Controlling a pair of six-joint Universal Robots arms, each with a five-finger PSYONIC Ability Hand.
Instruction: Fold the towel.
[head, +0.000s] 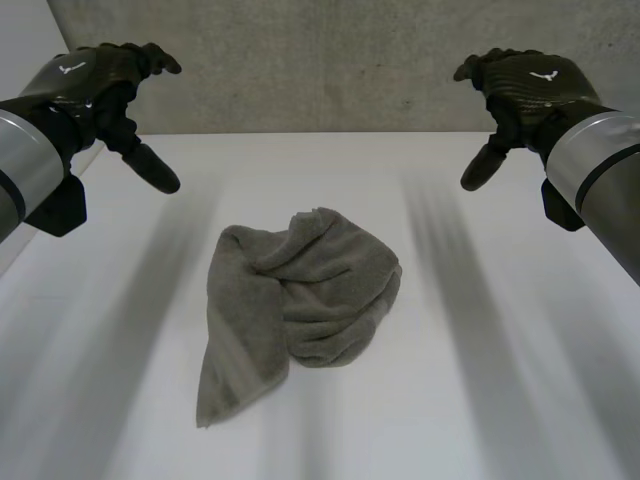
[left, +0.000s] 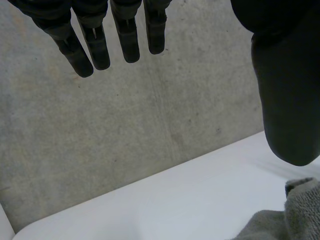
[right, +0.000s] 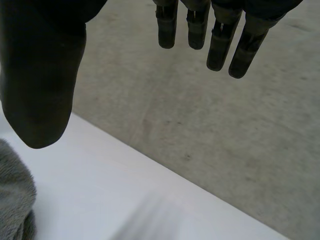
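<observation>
A white table (head: 480, 400) takes the lower part of the head view, from 3 o'clock through 6 to 9 o'clock. Its top is smooth and matte, under soft light. The far edge runs straight across toward 12 o'clock, where a grey concrete wall (head: 320, 60) rises behind it. The wall is rough and mottled, with small dark specks. At 10 o'clock a paler, smooth surface (head: 22, 40) stands beside the concrete.

Head above table (head: 490, 390); wrist views toward wall (left: 125, 125), probably sharing towel (right: 14, 197).
</observation>
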